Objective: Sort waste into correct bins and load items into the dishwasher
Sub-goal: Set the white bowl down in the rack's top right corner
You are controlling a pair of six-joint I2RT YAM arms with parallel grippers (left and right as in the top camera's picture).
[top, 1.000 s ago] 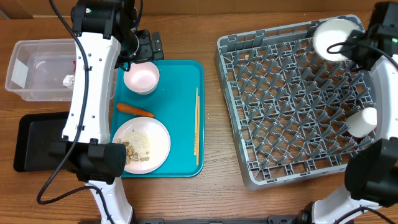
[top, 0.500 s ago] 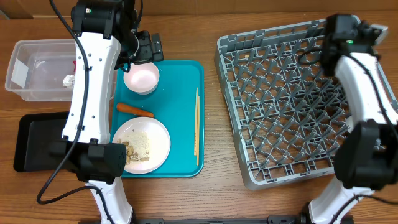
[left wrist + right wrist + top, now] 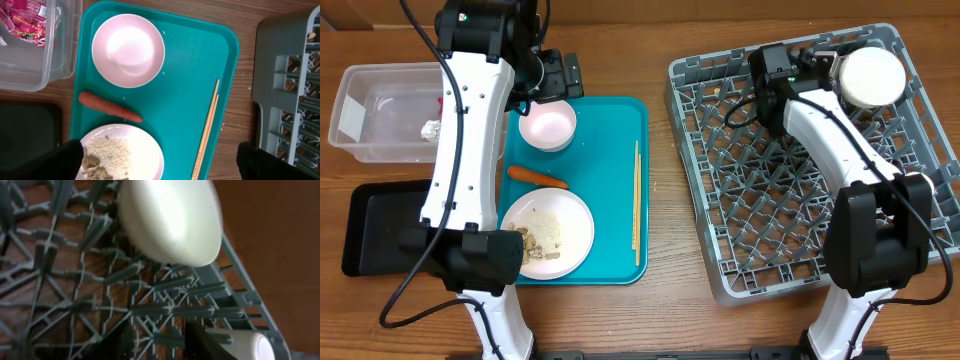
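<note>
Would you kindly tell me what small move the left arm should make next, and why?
Probably lower the left gripper towards the carrot. Its jaws stand open and empty above the tray, and the carrot lies loose between the bowl and the plate, not yet sorted.

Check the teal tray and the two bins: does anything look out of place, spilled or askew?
Nothing is spilled or damaged. The carrot lies loose on the teal tray, between the bowl and the plate, while the foil ball already sits in the clear tub. The plate carries rice scraps.
</note>
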